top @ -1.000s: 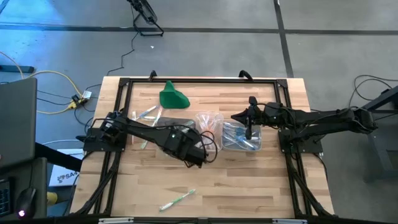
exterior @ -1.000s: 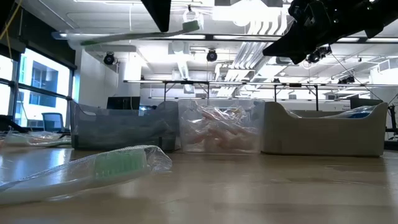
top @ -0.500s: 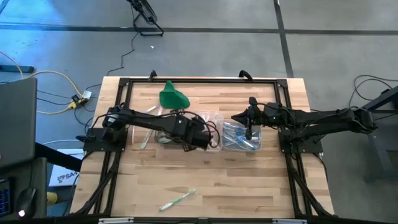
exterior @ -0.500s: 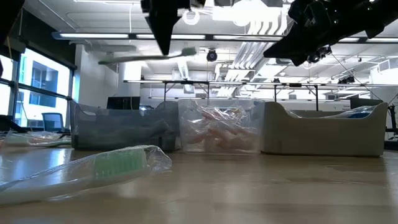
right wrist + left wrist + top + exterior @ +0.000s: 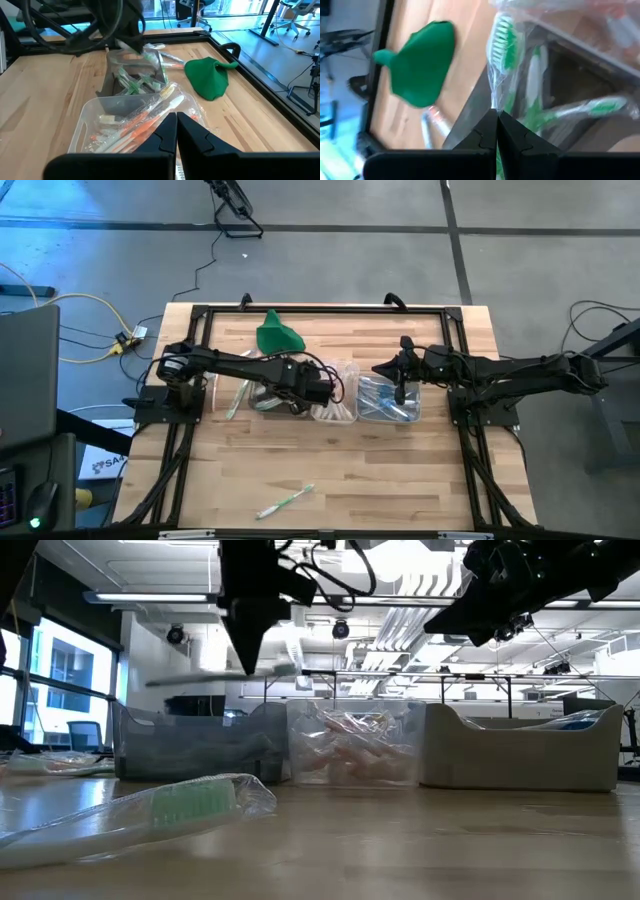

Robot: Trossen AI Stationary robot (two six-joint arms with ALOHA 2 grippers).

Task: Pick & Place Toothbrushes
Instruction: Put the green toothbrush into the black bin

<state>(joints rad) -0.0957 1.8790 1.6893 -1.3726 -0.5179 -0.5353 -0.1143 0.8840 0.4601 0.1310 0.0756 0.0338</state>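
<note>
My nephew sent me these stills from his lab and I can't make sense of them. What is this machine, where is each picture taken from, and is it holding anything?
It is a robot with two dark arms at a wooden table. One picture looks straight down, one looks level across the tabletop, and two come from cameras on the arms' wrists.

On the table stand three tubs in a row, holding wrapped toothbrushes sorted by colour: green, orange-pink, blue. A green cloth lump lies behind them, and a loose green toothbrush near the front.

The left claw is shut on a wrapped green toothbrush, held above the tub of green ones. The right claw is shut and empty, waiting over the blue tub.
</note>
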